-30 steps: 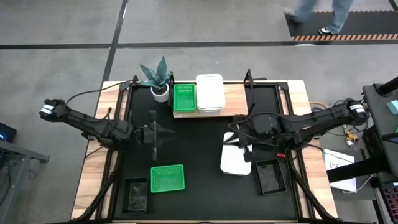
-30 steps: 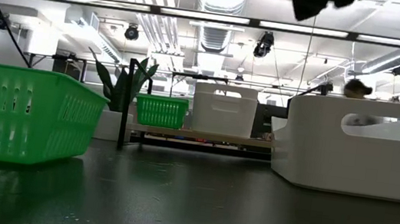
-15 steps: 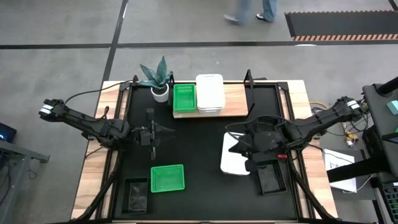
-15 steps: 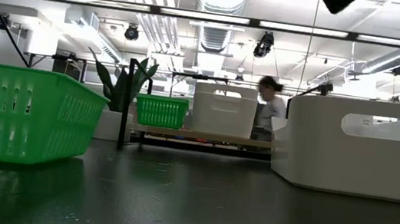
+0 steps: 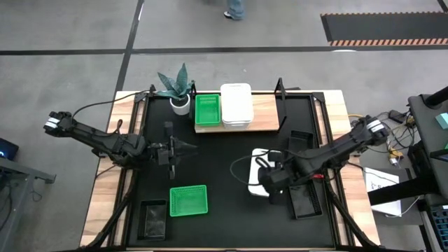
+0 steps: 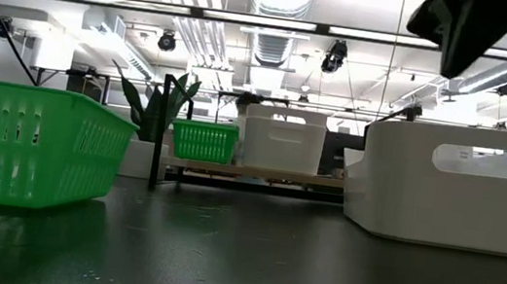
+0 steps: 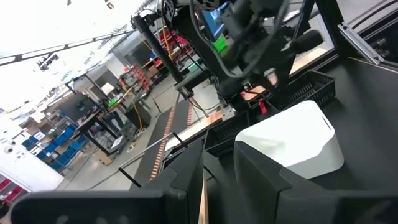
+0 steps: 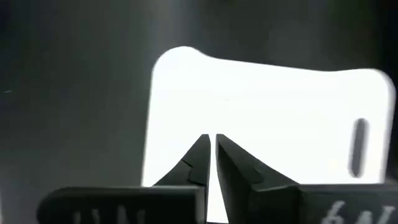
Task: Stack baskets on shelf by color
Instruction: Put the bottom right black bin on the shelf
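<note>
high view: on the shelf (image 5: 262, 119) at the far edge, one green basket (image 5: 206, 110) and a white stack (image 5: 236, 106) side by side, a potted plant (image 5: 178, 87) just off the left end. out on the table (image 5: 224, 161), a loose green basket (image 5: 189, 200) near the front, a black basket (image 5: 153, 219) at the front left corner, another black basket (image 5: 304, 199) at front right, and a loose white basket (image 5: 262, 178) just beside that one. right gripper (image 5: 271, 180) poised over the loose white basket, nothing lifted. left gripper (image 5: 175, 152) parked mid-table, well apart from every basket.

low view: loose green basket (image 6: 23, 141) flat on the table at left, loose white basket (image 6: 459, 184) flat at right, right arm's dark bulk above it, not touching.

left wrist view: left fingers (image 7: 186, 177) slightly apart, empty; loose white basket (image 7: 292, 140) and the right arm beyond.

right wrist view: right fingers (image 8: 202, 158) nearly together, only a sliver between, aimed down at the white basket (image 8: 267, 106), clear of its rim.

judged step: reaching for the loose white basket, bound for the white stack. next move likely calls for spreading the fingers, lowering astride one wall, clamping, then lifting clear of the neighbouring black basket.
</note>
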Tool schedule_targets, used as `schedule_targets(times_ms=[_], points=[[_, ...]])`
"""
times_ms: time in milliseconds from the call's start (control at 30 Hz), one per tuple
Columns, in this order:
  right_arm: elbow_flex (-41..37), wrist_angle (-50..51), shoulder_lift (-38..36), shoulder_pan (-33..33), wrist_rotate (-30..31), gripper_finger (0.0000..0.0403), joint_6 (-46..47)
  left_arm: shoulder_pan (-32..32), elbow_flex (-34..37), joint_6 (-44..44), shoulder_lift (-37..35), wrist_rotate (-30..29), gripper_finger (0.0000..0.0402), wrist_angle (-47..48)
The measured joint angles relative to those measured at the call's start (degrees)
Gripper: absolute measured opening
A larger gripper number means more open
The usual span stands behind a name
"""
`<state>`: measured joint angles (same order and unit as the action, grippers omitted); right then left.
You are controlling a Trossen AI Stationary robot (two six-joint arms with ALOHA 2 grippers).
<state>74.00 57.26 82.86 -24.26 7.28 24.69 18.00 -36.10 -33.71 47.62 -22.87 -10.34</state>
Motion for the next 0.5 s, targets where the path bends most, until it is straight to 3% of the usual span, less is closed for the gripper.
schedule_targets(times_ms=[233, 500], points=[[2.3, 0.4, 3.6, 0.0, -3.2, 0.0083, 5.0, 0.0, 0.0, 0.1, 0.1, 0.0, 0.0074, 0.0], [3.6, 8.8, 1.8, 0.0, -3.2, 0.015, 13.3, 0.0, 0.0, 0.3, 0.1, 0.0, 0.0074, 0.2]])
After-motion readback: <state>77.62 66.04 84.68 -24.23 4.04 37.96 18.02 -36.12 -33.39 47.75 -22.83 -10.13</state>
